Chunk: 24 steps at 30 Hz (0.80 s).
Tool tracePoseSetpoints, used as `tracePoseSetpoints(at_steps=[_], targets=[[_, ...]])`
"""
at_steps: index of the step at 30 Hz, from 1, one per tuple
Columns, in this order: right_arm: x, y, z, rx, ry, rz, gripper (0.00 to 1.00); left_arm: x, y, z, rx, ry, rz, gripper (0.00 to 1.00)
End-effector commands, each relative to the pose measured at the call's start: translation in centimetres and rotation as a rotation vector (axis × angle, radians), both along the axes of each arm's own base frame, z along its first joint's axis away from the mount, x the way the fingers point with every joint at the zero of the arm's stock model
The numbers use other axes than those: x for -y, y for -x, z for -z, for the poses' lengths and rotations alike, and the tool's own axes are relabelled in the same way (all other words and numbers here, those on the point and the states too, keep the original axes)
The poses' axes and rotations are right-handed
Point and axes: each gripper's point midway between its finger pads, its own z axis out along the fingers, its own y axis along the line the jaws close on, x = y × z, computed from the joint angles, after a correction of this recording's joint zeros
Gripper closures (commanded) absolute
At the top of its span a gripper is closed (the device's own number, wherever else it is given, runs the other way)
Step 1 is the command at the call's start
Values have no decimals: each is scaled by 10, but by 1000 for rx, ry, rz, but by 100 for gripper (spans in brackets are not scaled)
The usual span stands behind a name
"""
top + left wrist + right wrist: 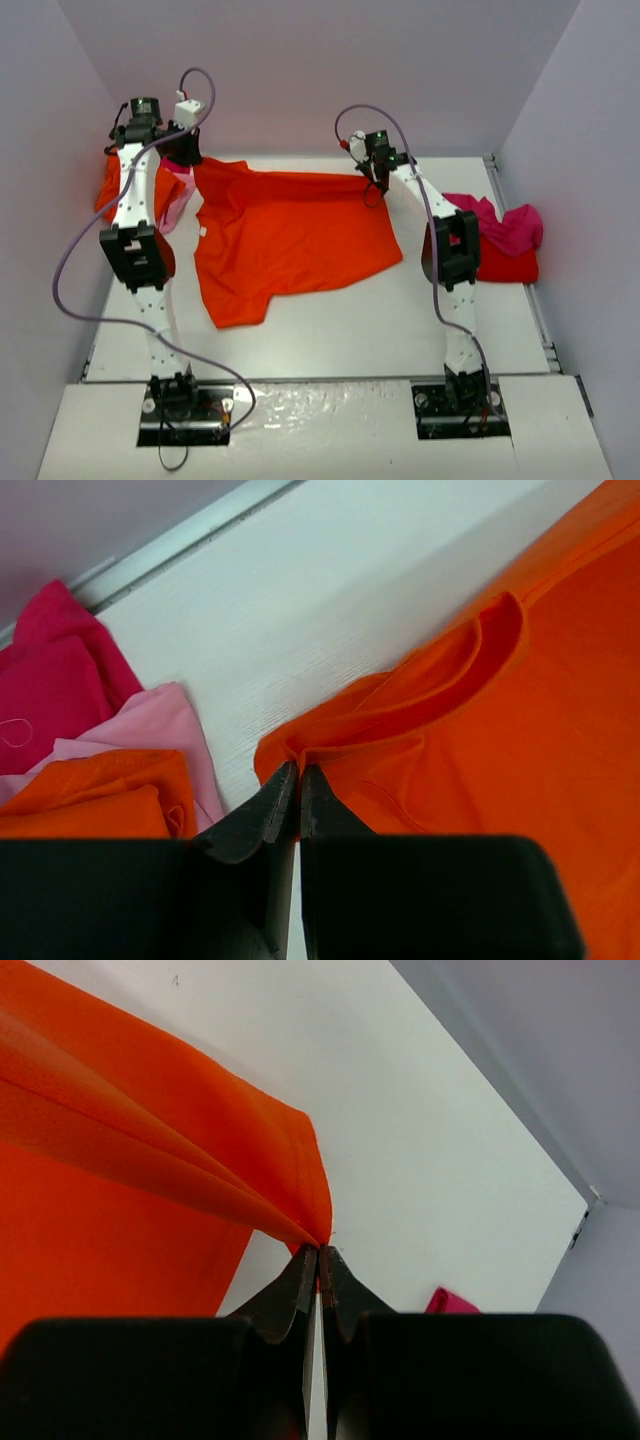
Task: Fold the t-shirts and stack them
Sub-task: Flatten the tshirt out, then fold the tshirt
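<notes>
A bright orange t-shirt [285, 235] lies spread across the middle of the white table. My left gripper [190, 160] is shut on its far left corner next to the collar [470, 670], fingertips pinching a fold of cloth [298, 765]. My right gripper [370, 172] is shut on its far right corner [305, 1220] and lifts that cloth off the table, fingertips meeting [320, 1250]. A pile of orange [90, 795], pale pink [150, 725] and magenta-pink [55, 685] shirts lies at the far left. Magenta-pink [505, 225] and red [505, 265] shirts lie at the right.
Grey walls enclose the table on three sides, close behind both grippers. The table's far edge strip [190, 530] runs just beyond the left pile. A scrap of the magenta-pink shirt [452, 1302] shows beside my right fingers. Bare white table [330, 330] lies in front of the orange shirt.
</notes>
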Motion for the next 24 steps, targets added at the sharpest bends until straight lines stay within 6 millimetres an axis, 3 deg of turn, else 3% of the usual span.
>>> tracePoseSetpoints(at_steps=[1,7,12,14,17,24], targets=[[-3,-36,-54,182,-14,24,100,8,-23,-38,143,-56,-24,100],[-7,-46,-47,202,13,26,100,16,-26,-35,149,-110,-11,100],[-1,-43,-57,223,44,29,100,16,-8,-61,181,-157,15,100],[4,-40,-67,242,61,37,100,15,4,-76,198,-171,13,100],[9,-32,-64,230,69,33,100,22,29,-80,171,-195,51,100],[13,-10,-50,192,69,3,100,34,80,-68,114,-216,103,100]])
